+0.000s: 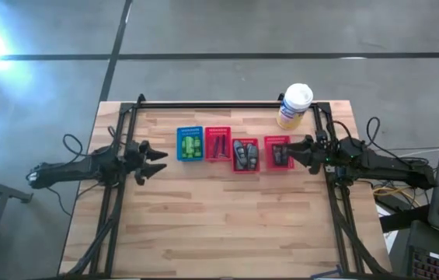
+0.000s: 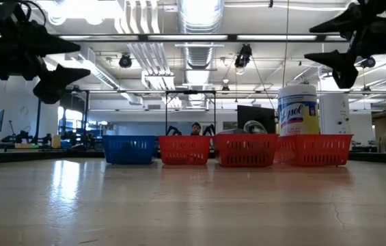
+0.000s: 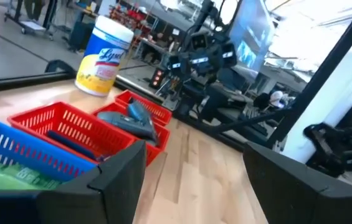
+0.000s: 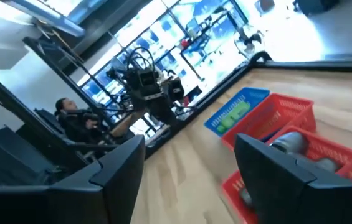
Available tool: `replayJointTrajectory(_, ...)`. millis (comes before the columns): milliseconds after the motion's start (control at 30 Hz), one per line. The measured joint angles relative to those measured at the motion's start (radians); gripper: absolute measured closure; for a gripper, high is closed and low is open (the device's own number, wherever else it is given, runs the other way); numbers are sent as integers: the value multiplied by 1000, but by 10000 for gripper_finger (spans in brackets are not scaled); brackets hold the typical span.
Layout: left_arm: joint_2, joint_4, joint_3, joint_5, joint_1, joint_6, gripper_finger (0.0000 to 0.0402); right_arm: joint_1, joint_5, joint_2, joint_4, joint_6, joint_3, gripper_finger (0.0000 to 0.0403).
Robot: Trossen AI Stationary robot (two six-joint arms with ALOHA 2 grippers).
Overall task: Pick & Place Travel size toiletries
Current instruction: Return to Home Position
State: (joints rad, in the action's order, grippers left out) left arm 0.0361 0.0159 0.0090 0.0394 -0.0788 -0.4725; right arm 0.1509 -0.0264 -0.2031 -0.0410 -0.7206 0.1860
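Wooden table point(image 1: 219, 225), toiletries point(image 1: 190, 146) in baskets point(image 1: 217, 129), left pincer point(image 1: 162, 161) spread empty, right pincer point(image 1: 291, 152) spread empty

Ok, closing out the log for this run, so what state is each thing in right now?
Left gripper: open, empty, raised.
Right gripper: open, empty, raised.
Blue basket: upright, holding green bottles.
Three red baskets: upright, each holding dark toiletries.
Yellow canister: upright, white lid on.
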Motion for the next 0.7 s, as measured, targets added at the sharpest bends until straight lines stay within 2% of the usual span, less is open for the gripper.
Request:
replayJointTrajectory(333,2,3,-1,-2,0,-1,129,0,53,199,3,203,-104,128)
replayJointTrajectory(567,2,8,-2,-1,0,-2,129,0,52,181,17,201,-178,107)
replayJointTrajectory(700,5,8,-2,-1,0,-3,129,0,51,141,32,227,-175,94)
